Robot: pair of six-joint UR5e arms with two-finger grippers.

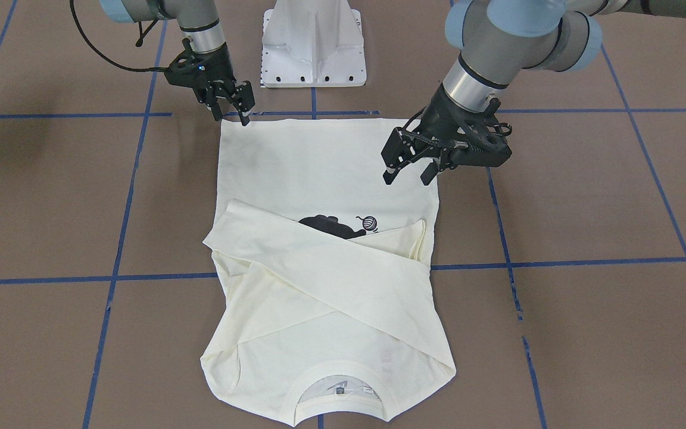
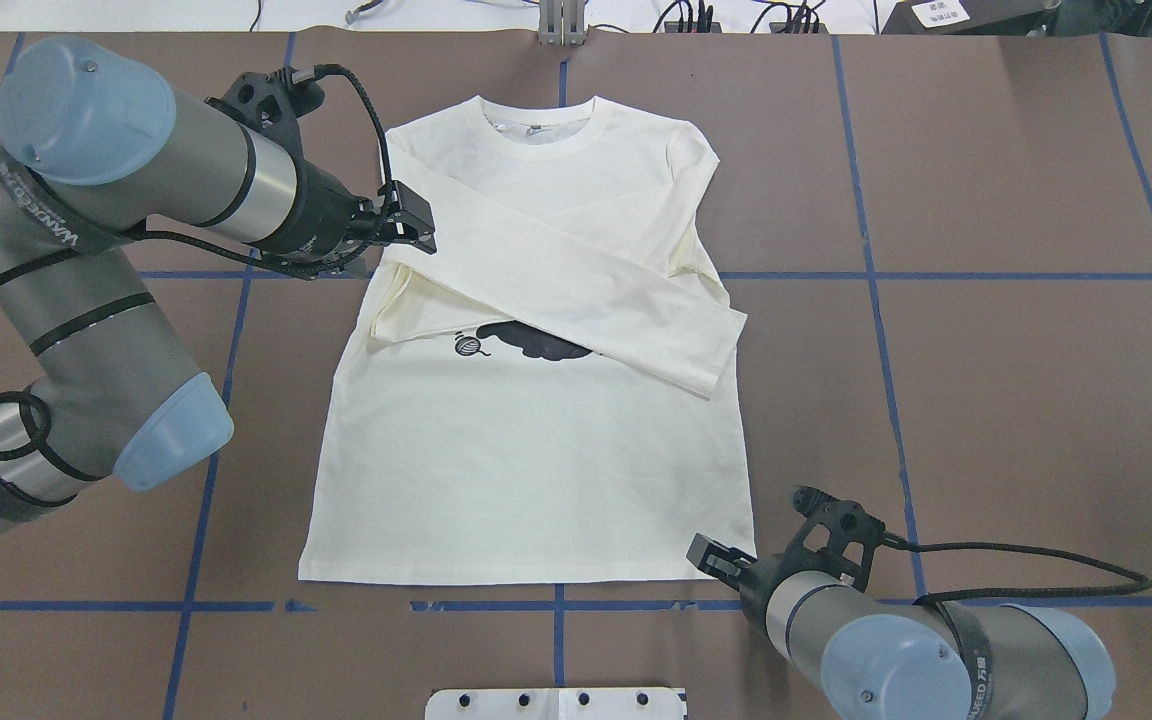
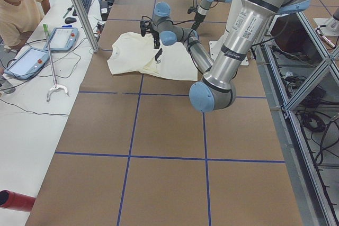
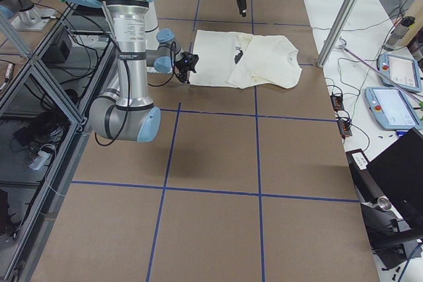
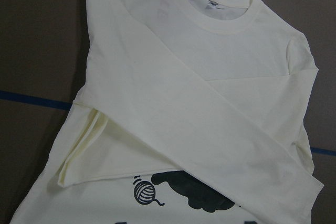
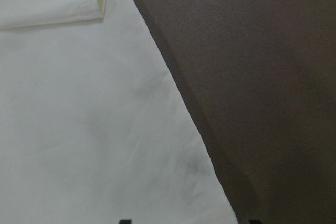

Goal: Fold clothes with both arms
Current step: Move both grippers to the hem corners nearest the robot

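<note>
Front view: shirt (image 1: 325, 173) lies flat on the bench (image 1: 587, 202), sleeves crossed, left gripper (image 1: 408, 174) hovering over its right edge, jaws apart; overhead: right gripper (image 2: 714, 556), also apart, meets the right hem corner, so the right should likely pinch first.

One cream-white long-sleeved T-shirt with a black cat print (image 2: 526, 480) is on the tabletop. Two grey-and-silver jointed robot arms, left arm (image 2: 166, 185) and right arm (image 2: 806, 610), carry two black two-finger grippers: left gripper (image 1: 407, 177), right gripper (image 1: 232, 116). One white pedestal base (image 1: 313, 47) is at the robot-side edge.
</note>
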